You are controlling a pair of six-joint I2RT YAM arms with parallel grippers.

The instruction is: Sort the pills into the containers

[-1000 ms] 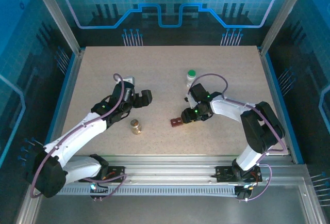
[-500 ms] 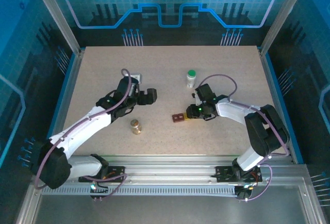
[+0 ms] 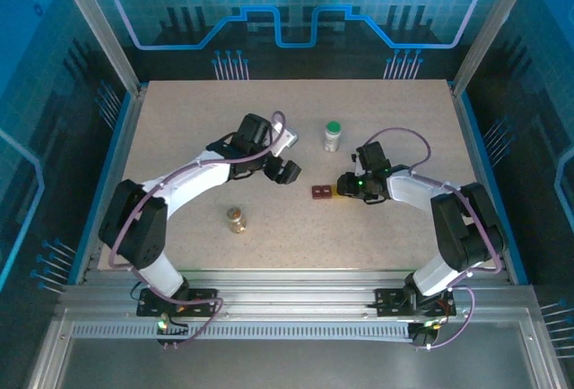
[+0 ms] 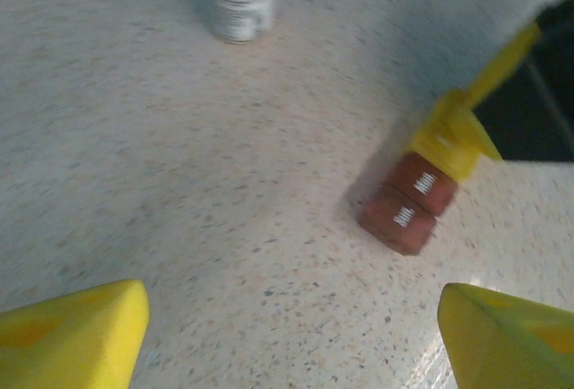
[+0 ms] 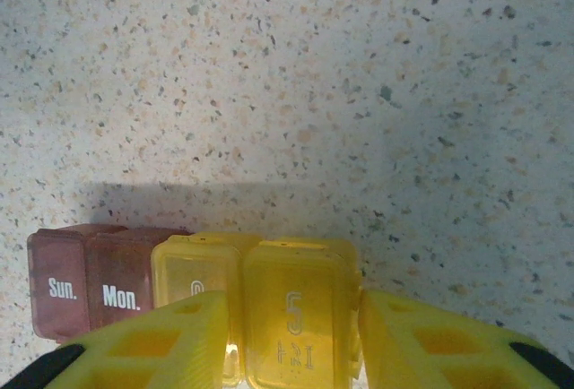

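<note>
pinching the yellow container, its near edge cut off, the right gripper sits low over the bench; the red-brown container touches the yellow one. left gripper hangs spread, tips cropped.

The containers look glossy translucent plastic; the table matt, speckled.

Mid-frame, the Sun.–Mon. pill box touches a second pill box on its right — bottle above, jar lower left.
</note>
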